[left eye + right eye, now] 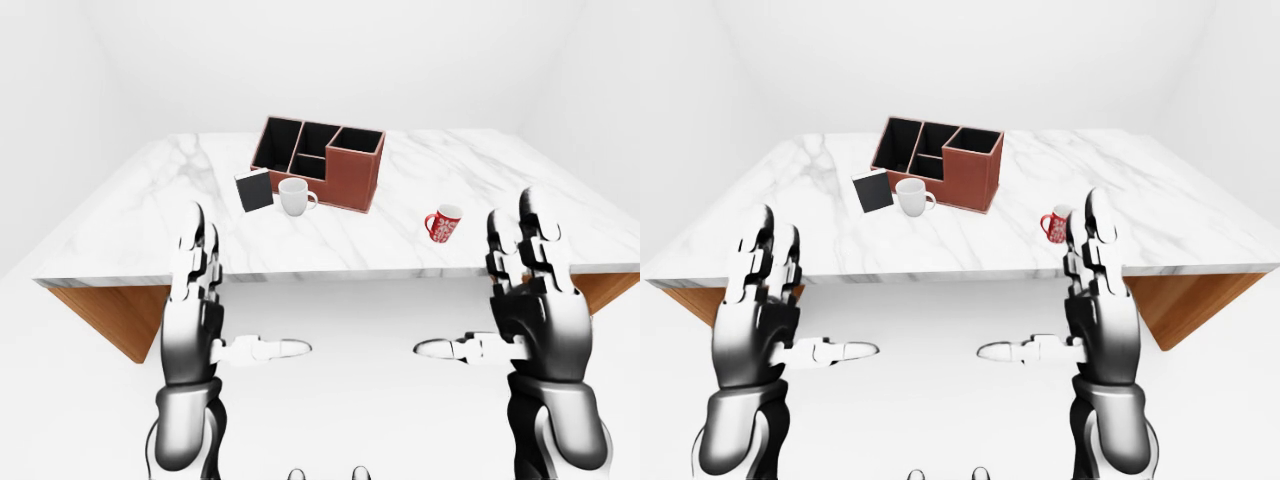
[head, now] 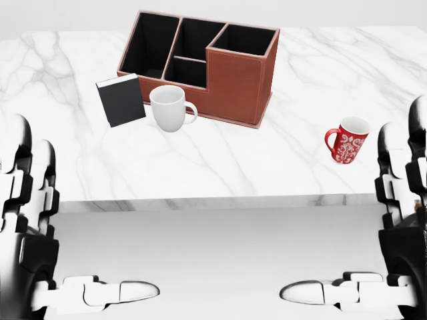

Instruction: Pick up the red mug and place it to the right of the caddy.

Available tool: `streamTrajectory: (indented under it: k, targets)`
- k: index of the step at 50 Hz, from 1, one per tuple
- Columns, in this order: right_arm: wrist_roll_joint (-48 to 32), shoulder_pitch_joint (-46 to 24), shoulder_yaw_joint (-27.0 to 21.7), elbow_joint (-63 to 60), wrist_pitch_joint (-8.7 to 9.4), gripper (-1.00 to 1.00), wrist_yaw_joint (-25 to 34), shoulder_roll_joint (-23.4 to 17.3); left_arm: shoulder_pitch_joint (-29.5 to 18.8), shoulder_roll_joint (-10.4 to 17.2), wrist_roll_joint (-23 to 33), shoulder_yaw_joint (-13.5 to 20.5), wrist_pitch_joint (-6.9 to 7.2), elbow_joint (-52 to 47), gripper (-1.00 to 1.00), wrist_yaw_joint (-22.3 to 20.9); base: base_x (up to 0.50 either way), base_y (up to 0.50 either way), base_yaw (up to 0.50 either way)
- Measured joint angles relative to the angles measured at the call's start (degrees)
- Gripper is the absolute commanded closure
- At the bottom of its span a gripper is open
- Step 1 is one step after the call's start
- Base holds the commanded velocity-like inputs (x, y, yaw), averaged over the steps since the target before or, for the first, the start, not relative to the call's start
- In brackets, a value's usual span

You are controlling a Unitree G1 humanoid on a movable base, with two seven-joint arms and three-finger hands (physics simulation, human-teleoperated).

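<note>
Red mug (image 2: pixel 347 141) upright on marble counter (image 2: pixel 287 153), at 4 o'clock from caddy (image 2: pixel 200 63); left robot hand (image 1: pixel 196 315) and right robot hand (image 1: pixel 535 305) both released, fingers spread, touching nothing.

Count on the counter (image 2: pixel 280 167): two mugs, one red mug (image 2: pixel 347 140) at right and one white mug (image 2: pixel 170 108) near the centre. One caddy (image 2: pixel 203 63), with four compartments. One black book (image 2: pixel 121 99), left of the white mug. Two robot hands in view: one left hand (image 1: pixel 195 315), one right hand (image 1: pixel 535 305).
</note>
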Motion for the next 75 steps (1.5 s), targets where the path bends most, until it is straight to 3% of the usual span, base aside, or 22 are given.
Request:
streamTrajectory:
  k: [18,42,49,60,75]
  targets:
    - [1.8,1.9,-3.0,-9.8,0.0,-1.0,1.9,1.1,4.6,0.7,1.0,-2.4,0.0,-12.3,-1.0,-0.2,0.0,0.0,0.0]
    - [4.6,1.7,-4.3,-10.1,0.0,-1.0,2.4,1.2,5.6,1.1,0.8,-3.1,0.0,-14.6,-1.0,-0.2,0.0,-0.48,0.0]
    - [3.4,2.7,-3.3,-10.3,0.0,-1.0,2.5,1.2,5.3,0.9,0.6,-3.0,0.0,-14.3,-1.0,-0.4,0.0,0.0,0.0]
    - [3.4,4.0,-2.3,-10.8,0.0,-1.0,3.7,1.5,5.4,0.9,0.5,-2.8,0.0,-14.1,-1.0,-0.5,0.48,0.0,0.0]
    - [5.8,2.3,-5.1,-11.0,0.0,-1.0,3.5,1.3,5.3,0.9,0.5,-2.8,0.0,-13.4,-1.0,-0.5,0.5,0.0,0.0]
